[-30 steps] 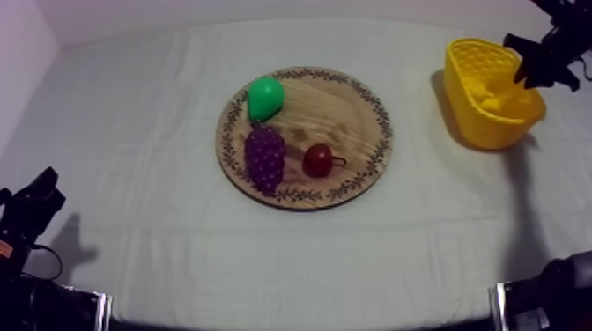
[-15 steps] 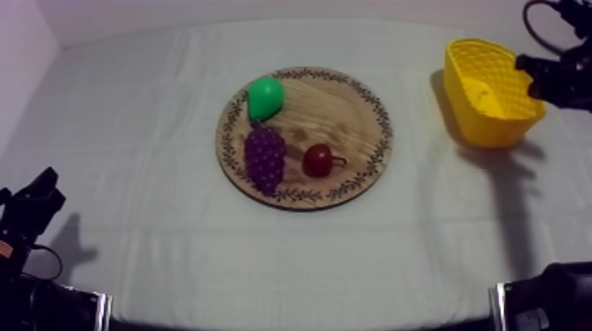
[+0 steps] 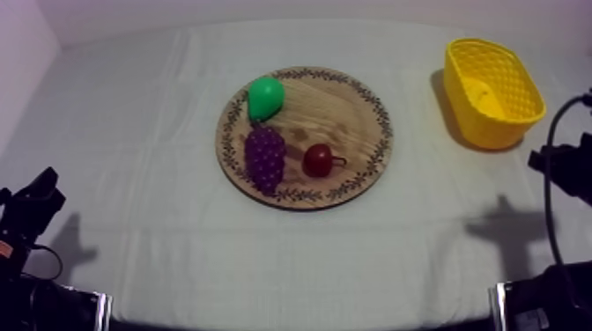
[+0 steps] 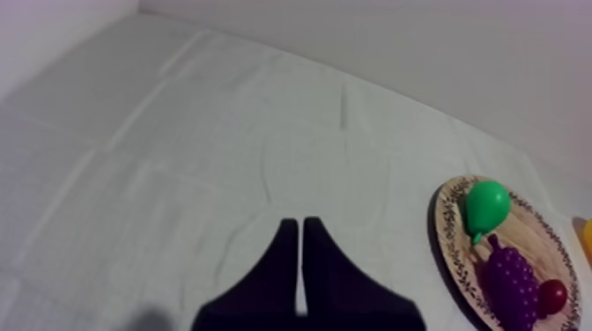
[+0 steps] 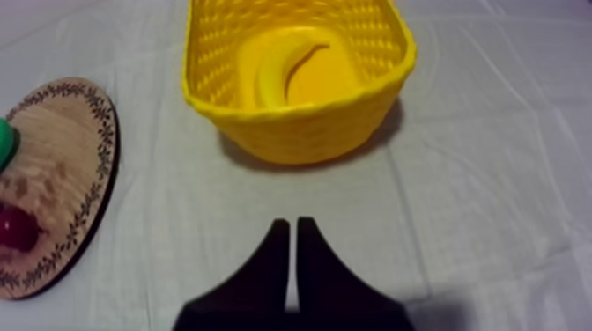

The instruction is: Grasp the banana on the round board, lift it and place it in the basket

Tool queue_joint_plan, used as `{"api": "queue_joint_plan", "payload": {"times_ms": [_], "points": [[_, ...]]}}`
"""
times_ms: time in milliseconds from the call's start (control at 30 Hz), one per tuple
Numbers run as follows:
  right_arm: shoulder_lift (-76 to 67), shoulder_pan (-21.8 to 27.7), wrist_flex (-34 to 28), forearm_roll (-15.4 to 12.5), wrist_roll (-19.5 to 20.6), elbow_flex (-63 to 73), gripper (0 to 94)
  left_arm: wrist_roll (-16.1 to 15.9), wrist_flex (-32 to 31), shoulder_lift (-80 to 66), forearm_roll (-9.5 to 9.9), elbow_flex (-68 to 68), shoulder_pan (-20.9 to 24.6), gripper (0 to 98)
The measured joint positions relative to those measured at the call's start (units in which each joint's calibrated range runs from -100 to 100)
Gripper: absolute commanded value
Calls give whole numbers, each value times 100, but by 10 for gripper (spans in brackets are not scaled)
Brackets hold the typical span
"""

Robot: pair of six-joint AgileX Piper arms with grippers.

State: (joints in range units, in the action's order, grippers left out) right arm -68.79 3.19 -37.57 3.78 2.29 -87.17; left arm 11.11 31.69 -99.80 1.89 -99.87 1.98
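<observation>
The curved yellow toy banana [image 5: 280, 69] lies inside the latticed yellow plastic basket [image 5: 299, 136]. My right hand [image 5: 292, 225] hangs near it, closed on nothing. I judge the banana light, stiff and smooth, best gripped mid-curve.

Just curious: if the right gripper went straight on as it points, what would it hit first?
The right gripper would likely meet the yellow basket first, after bare cloth; depth is unclear.
</observation>
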Motion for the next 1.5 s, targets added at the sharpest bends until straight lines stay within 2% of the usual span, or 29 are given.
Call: {"api": "queue_joint_plan", "payload": {"times_ms": [200,433,600,800,1133,1500], "points": [[-1229,-45,-115,42,-109,-664,6,0,0,0,0,0,0,1],[-2153,95,-125,-228,-392,-1152,6,0,0,0,0,0,0,1],[-2527,142,-181,-378,-449,-1216,6,0,0,0,0,0,0,1],[-2683,214,-206,-446,-525,-1237,6,0,0,0,0,0,0,1],[-2695,226,-127,-472,-1331,-1249,6,0,0,0,0,0,0,1],[-2695,226,-121,-472,-1377,-1249,6,0,0,0,0,0,0,1]]}}
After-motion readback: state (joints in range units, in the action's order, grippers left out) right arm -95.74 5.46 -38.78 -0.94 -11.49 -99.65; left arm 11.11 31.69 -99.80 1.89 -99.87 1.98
